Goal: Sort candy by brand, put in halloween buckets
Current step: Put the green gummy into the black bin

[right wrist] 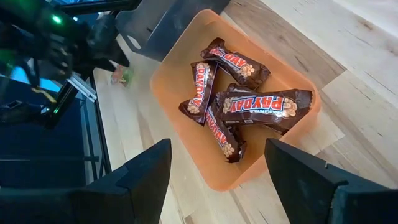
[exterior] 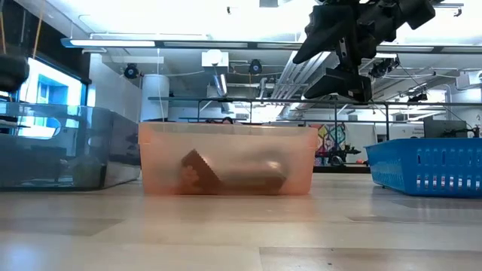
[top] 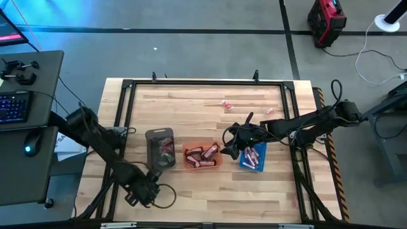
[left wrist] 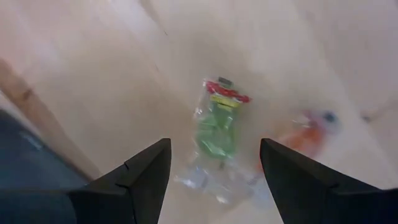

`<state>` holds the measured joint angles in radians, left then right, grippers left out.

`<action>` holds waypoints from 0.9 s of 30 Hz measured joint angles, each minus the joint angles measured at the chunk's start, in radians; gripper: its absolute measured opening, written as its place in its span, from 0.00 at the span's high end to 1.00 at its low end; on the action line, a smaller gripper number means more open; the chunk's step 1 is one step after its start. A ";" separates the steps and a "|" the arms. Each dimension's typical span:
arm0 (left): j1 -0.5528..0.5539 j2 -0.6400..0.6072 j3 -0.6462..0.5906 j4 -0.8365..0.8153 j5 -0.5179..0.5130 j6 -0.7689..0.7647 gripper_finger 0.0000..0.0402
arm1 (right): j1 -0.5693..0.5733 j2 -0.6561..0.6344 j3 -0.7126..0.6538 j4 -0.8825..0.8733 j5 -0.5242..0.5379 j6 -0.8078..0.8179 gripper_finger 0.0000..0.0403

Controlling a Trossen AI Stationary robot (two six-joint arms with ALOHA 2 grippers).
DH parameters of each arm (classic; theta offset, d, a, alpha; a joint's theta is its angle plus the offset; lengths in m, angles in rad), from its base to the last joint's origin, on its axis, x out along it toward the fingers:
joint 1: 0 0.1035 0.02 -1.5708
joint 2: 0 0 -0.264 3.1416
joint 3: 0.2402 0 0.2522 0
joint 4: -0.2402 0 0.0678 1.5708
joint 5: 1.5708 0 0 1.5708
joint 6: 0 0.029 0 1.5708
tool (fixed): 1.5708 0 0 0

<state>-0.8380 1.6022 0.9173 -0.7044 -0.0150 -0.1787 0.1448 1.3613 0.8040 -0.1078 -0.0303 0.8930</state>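
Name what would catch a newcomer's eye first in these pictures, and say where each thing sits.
The translucent orange bucket stands out mid-table, holding reddish-brown PayDay bars, with the open right gripper hovering above it. It sits between a dark grey bucket and a blue bucket holding pink candy. Near the table's front left corner, the open left gripper points down at a green wrapped candy lying on the wood.
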 joint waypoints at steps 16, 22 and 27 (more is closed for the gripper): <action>0.063 0.060 -0.001 0.032 -0.007 0.030 0.68 | 0.000 0.000 0.000 -0.001 0.000 0.000 0.37; 0.110 -0.022 -0.003 0.030 0.082 -0.005 0.97 | 0.000 0.000 0.000 -0.010 0.000 -0.003 0.37; 0.135 -0.163 0.019 -0.014 0.149 -0.074 0.95 | 0.000 0.000 0.000 -0.025 0.000 -0.003 0.37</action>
<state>-0.7025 1.4389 0.9361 -0.7179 0.1342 -0.2523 0.1448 1.3613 0.8040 -0.1323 -0.0299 0.8898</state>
